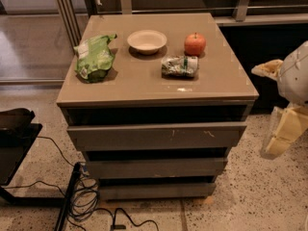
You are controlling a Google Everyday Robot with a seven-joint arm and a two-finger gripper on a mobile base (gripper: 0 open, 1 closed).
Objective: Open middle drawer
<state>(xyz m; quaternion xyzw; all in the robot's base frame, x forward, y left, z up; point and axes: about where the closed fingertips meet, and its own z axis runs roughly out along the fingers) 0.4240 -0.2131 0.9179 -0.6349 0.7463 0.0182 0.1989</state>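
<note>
In the camera view, the plain taupe-grey handleless middle drawer sits at six o'clock and appears shut, between the scratched taller front and the slim lowest front. The cream-and-white gripper hangs at three o'clock, well apart from it, probably because the approach has only just begun. The frame edge cuts part of it off, but it is open.

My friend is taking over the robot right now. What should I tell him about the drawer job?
Gripper: in the air off the cabinet's right side, touching nothing.
Middle drawer: under the scratched top drawer, looks shut.
Done: nothing that shows yet.
Left: bring the gripper to the middle drawer's front and pull it open.
</note>
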